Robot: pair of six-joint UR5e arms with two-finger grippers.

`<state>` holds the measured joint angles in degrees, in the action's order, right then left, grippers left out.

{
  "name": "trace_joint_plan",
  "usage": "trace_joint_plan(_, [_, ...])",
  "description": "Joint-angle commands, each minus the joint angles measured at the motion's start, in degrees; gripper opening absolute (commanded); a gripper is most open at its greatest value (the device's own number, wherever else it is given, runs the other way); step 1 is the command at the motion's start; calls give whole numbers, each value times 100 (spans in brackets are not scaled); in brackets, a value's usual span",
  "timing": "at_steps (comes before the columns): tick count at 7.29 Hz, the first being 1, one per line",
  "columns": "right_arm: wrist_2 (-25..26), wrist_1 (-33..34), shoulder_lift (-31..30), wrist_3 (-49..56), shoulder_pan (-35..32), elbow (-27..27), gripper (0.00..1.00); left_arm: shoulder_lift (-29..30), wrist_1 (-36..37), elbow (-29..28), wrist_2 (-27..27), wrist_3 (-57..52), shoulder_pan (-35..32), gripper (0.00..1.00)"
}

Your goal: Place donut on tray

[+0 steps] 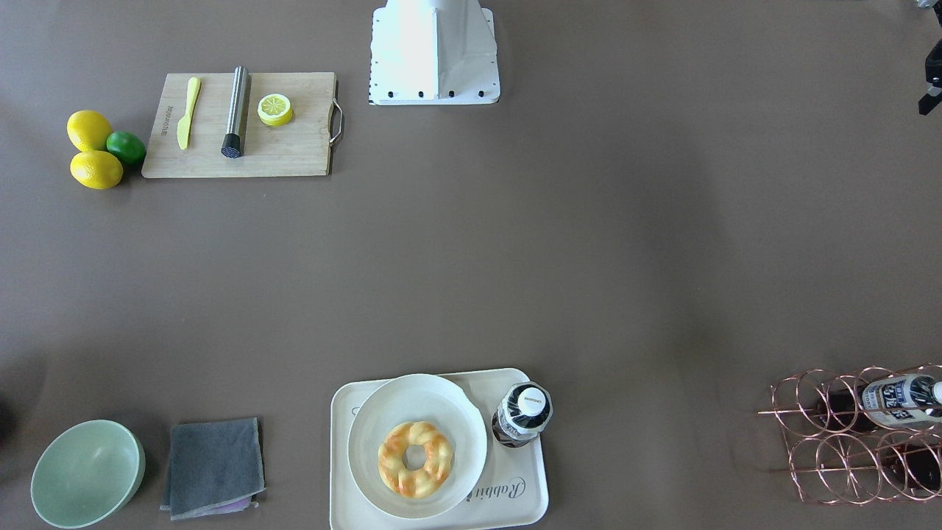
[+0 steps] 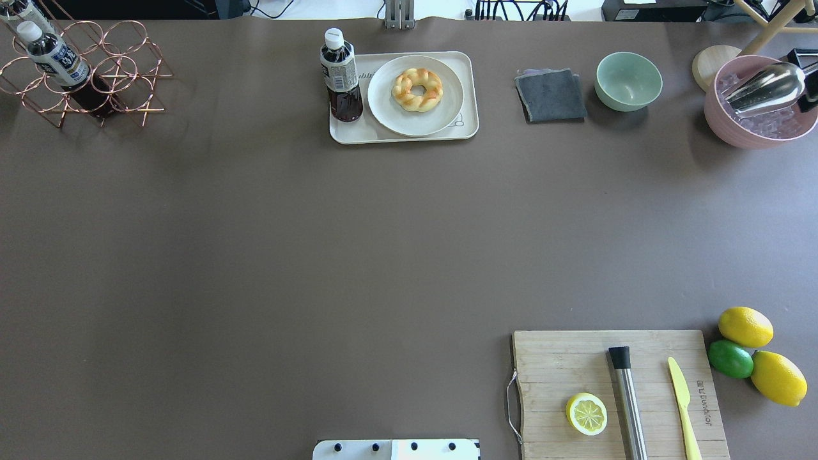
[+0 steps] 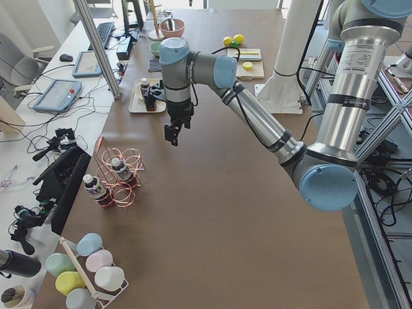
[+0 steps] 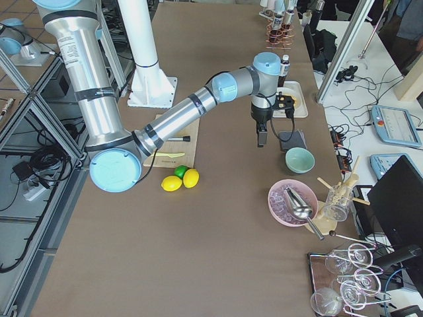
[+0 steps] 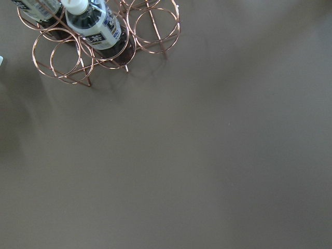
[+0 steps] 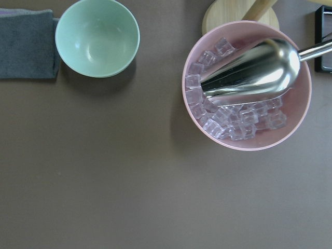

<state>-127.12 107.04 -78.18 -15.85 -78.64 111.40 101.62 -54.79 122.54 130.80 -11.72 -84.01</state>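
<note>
The golden braided donut (image 1: 414, 459) lies on a round white plate (image 1: 441, 401), and the plate sits on the cream tray (image 1: 515, 495). In the overhead view the donut (image 2: 417, 89), the plate (image 2: 448, 110) and the tray (image 2: 358, 132) are at the table's far edge. A dark drink bottle (image 2: 340, 76) stands on the tray's left end. My left gripper (image 3: 172, 134) hangs above the table between the copper rack and the tray. My right gripper (image 4: 262, 139) hangs above the table near the grey cloth. The left one is open; I cannot tell whether the right one is open or shut. Neither wrist view shows fingers.
A copper wire rack (image 2: 83, 83) with bottles stands far left. A grey cloth (image 2: 549, 94), a green bowl (image 2: 628, 80) and a pink ice bowl (image 2: 754, 112) with a scoop are far right. A cutting board (image 2: 562, 364) with a lemon half (image 2: 586, 413) is near right, with lemons and a lime (image 2: 744, 348) beside it.
</note>
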Motion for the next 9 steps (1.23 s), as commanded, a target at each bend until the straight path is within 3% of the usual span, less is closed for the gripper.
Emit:
trace_joint_plan(1, [-189,10,-697,1615,-1088,14,100,-684,-642,-72,129,-481,-397,97])
trace_joint_plan(2, [-190,79,-707,1768,-1274,5,100,-1010,-987,-90,339,-428,-423,97])
trace_joint_plan(7, [-287,229,-1041,2233,-1303,5,100,-1144,-1008,-626,368,-498,-608,97])
trace_joint_plan(9, [-287,229,-1155,2402,-1311,31,100,-1555,-1680,-722,341,-498,-643,97])
